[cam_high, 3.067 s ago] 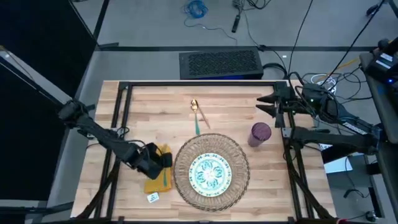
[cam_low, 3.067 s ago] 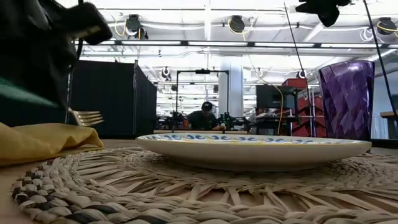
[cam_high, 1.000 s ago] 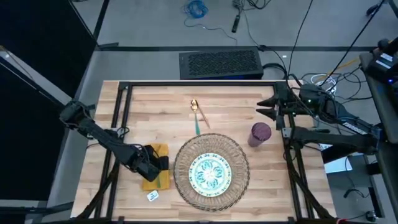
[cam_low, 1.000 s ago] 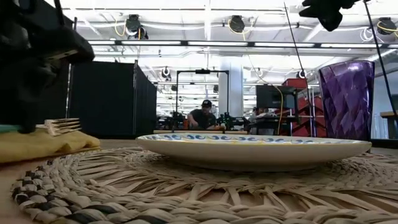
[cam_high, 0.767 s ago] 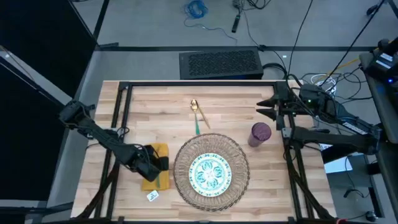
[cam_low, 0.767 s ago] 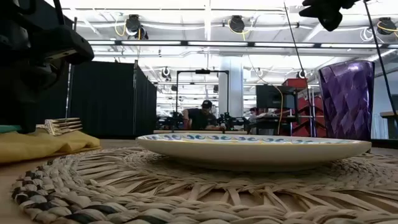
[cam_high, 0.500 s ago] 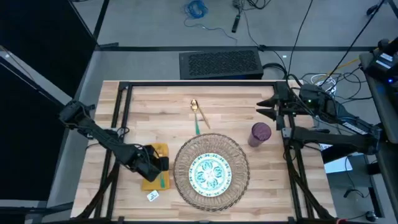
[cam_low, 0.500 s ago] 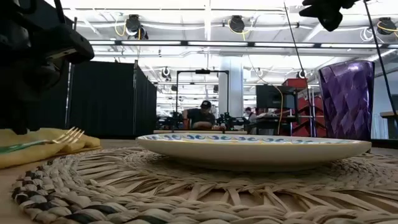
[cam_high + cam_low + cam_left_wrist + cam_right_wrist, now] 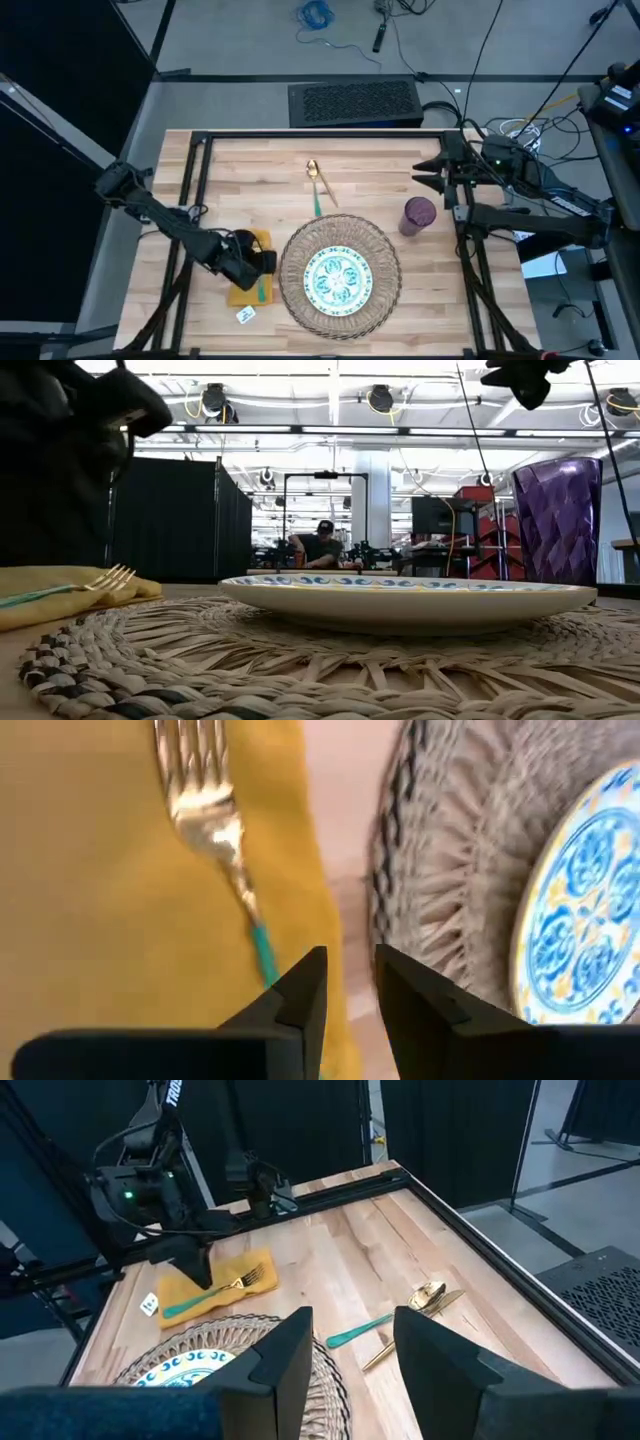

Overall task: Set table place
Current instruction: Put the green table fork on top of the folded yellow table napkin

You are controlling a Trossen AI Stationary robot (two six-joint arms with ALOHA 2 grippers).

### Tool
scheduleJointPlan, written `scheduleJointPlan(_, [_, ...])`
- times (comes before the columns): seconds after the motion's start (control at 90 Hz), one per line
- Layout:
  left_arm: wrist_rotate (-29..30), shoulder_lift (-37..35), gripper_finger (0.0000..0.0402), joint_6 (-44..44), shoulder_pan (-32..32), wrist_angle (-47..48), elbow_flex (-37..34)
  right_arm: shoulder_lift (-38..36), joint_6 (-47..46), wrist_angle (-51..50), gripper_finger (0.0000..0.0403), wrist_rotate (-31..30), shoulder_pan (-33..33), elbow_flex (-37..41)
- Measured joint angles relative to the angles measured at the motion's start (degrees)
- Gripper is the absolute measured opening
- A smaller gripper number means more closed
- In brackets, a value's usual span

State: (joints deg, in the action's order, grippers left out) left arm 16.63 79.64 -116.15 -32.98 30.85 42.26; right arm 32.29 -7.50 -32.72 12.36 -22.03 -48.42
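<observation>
left wrist view has the left gripper [image 9: 350, 975] hovering, jaws narrowly parted and empty, over the yellow napkin [image 9: 110, 920]; the green-handled fork [image 9: 215, 840] lies on it just ahead of the fingertips.

A plate [image 9: 339, 277] sits on the mat [image 9: 340, 238]; a fork [image 9: 262, 290] lies on the napkin [image 9: 248, 293] left of it, cup [image 9: 418, 215] right.

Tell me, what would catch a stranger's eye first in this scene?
Probably the big round woven straw mat near the front of the light wooden table, with a blue-green patterned plate at its centre. Beside it, the left claw hovers open over a mustard-yellow napkin bearing a gold, green-handled fork. A purple cup stands on the mat's other side.
</observation>
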Motion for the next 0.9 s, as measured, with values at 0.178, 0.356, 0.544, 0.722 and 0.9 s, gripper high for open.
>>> scheduleJointPlan(0.178, [-1.27, 0.02, 0.0072, -1.13, 0.67, 2.87, 0.00, 0.00, -0.31, -0.03, 0.0130, 0.15, 0.00, 0.00])
scheduleJointPlan(0.356, [-1.25, 0.59, 0.0072, -1.86, 0.69, 3.05, 0.00, 0.00, -0.40, 0.10, 0.0130, 1.53, 0.01, 0.00])
scheduleJointPlan(0.544, [-1.48, 3.52, 0.0072, -1.57, 0.76, 3.18, -0.02, -0.01, -0.40, 0.32, 0.0130, 1.53, 0.00, 0.00])
scheduleJointPlan(0.722, [-2.88, 5.06, 0.0072, -1.41, 0.78, 4.09, -0.02, -0.02, -0.40, 0.34, 0.0130, 1.53, 0.01, 0.00])
scheduleJointPlan(0.9, [-2.94, 5.48, 0.0072, -0.92, 0.81, 4.22, -0.02, 0.00, -0.40, 0.34, 0.0130, 1.51, 0.00, 0.00])
